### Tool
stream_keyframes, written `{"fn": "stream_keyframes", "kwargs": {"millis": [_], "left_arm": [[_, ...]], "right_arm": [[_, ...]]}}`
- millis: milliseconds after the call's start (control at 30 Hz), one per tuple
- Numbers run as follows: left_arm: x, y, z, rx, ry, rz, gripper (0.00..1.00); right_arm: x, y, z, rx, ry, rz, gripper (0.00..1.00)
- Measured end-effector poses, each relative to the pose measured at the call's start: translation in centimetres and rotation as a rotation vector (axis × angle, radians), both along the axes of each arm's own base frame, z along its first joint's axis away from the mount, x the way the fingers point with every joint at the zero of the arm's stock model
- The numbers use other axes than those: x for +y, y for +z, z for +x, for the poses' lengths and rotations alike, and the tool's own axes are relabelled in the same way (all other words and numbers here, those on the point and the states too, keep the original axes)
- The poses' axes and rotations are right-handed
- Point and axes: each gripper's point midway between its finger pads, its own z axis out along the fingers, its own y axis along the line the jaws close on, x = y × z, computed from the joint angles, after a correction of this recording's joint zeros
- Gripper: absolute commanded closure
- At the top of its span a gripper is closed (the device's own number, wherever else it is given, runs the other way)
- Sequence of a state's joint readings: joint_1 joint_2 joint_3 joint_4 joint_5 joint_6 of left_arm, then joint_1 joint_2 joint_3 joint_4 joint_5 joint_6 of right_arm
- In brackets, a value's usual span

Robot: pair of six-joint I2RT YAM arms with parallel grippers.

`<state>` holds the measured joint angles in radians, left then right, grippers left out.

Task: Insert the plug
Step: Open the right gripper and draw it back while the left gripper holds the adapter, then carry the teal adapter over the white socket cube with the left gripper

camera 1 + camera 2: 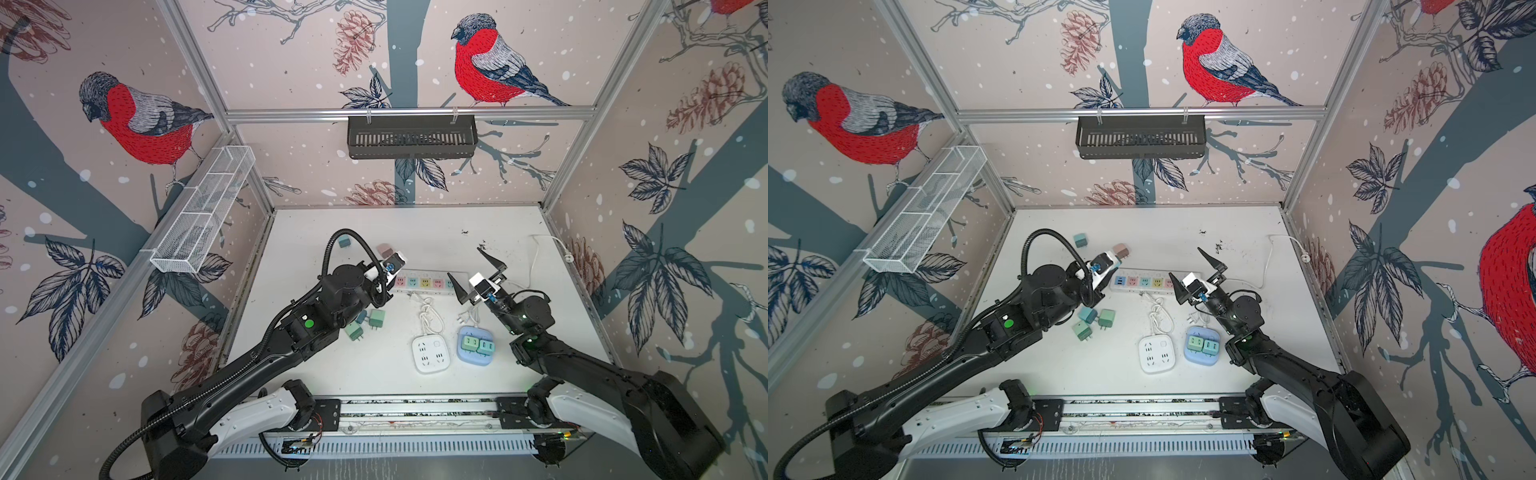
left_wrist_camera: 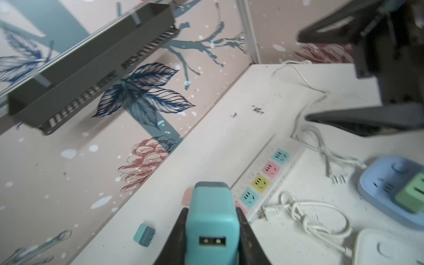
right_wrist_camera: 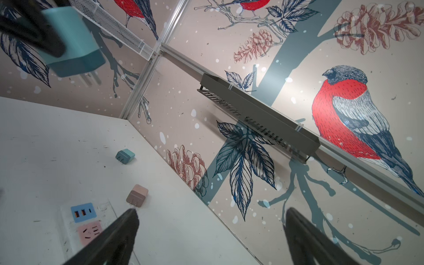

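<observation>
My left gripper [image 2: 211, 209] is shut on a teal plug [image 2: 211, 227], whose USB port faces the wrist camera. It hangs above the near end of the white power strip [image 2: 263, 181] with coloured sockets. In the right wrist view the plug [image 3: 73, 46] shows its prongs bare, clear of any socket. In both top views the left gripper [image 1: 395, 266] [image 1: 1111, 266] sits mostly under its camera at the strip's [image 1: 424, 283] [image 1: 1142, 282] left end. My right gripper [image 1: 465, 262] [image 1: 1185, 262] [image 3: 212, 212] is open and holds nothing, raised over the strip's right end.
Loose plugs lie about: a teal one [image 1: 344, 241], a pink-brown one [image 1: 384, 249], green ones [image 1: 365, 322]. A white square socket [image 1: 431, 353] and a blue socket block [image 1: 476, 345] holding two green plugs sit in front. A knotted white cable [image 1: 430, 311] lies between.
</observation>
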<state>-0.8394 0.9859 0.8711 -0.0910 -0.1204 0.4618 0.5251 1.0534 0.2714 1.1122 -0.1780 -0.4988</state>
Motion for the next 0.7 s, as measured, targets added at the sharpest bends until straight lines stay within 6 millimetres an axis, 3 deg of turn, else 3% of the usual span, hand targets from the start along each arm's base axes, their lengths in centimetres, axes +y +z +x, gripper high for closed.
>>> {"fn": "stream_keyframes", "kwargs": {"millis": [167,400,700], "left_arm": [[-2.0,-4.2,-0.8,0.077,-0.138,0.160,1.00],[-4.5,-5.4,-3.2,0.185,-0.242,0.181,1.00],[-7.6,-10.2,-7.4,0.466,-0.339,0.181,1.00]], "right_arm": [[-0.5,-0.9,1.1,0.065,-0.008,0.018,0.00],[-3.3,-0.8,1.3,0.089,-0.057,0.109,0.00],[-5.4,0.7,1.7,0.106,-0.099,0.242,0.00]]}}
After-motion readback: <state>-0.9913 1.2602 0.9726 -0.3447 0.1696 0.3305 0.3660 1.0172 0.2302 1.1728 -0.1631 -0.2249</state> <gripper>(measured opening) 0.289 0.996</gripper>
